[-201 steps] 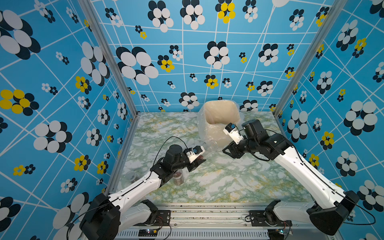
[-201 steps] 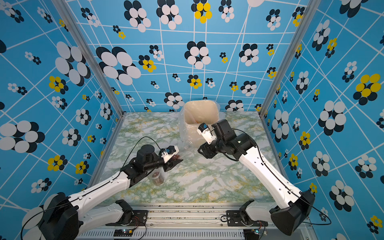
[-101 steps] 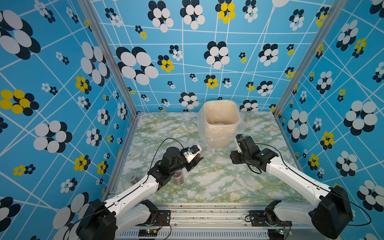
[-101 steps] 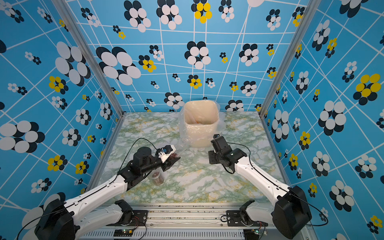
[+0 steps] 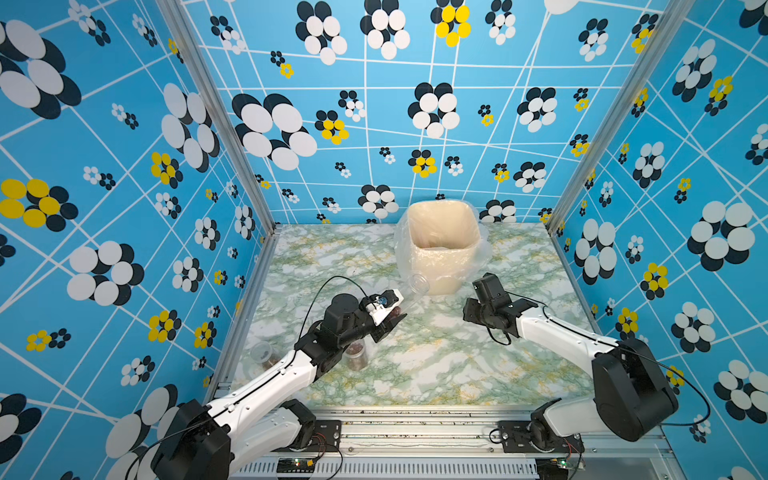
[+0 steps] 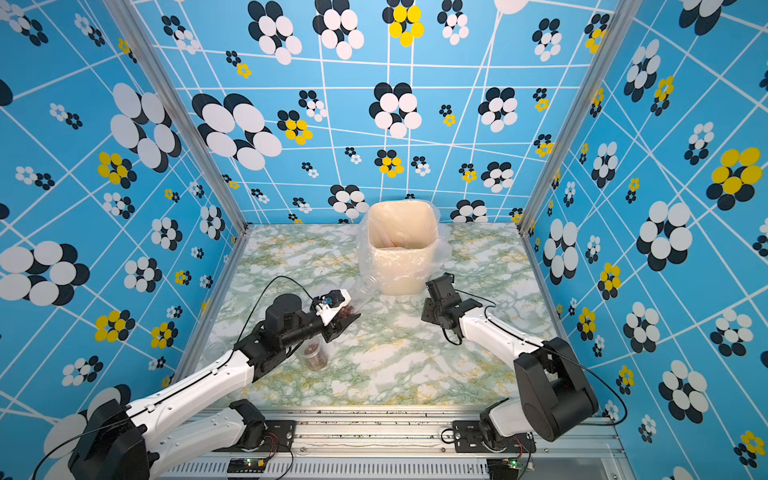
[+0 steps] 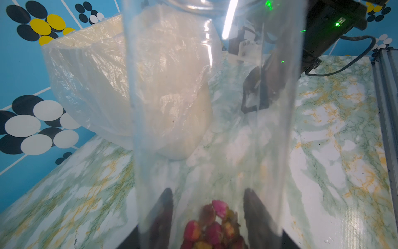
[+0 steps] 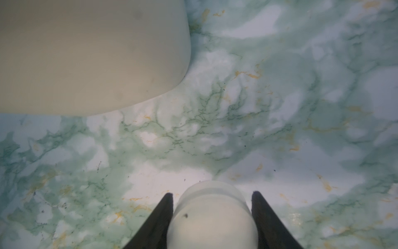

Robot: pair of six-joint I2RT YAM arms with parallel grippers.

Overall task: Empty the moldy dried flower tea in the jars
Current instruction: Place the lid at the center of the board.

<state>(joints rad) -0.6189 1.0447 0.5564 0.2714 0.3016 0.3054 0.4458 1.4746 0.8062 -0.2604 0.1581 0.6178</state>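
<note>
holding an open jar point(image 5: 413, 293) near the bin point(image 5: 446, 266)

left fingers point(image 6: 347, 323) clamp the jar near its base, mouth still up and short of the lined bin, the tea point(image 7: 212, 228) pooled at the bottom. right fingers point(image 8: 163, 215) pinch its lid point(image 8: 212, 222) aside, over the table point(image 5: 436, 361).
</note>
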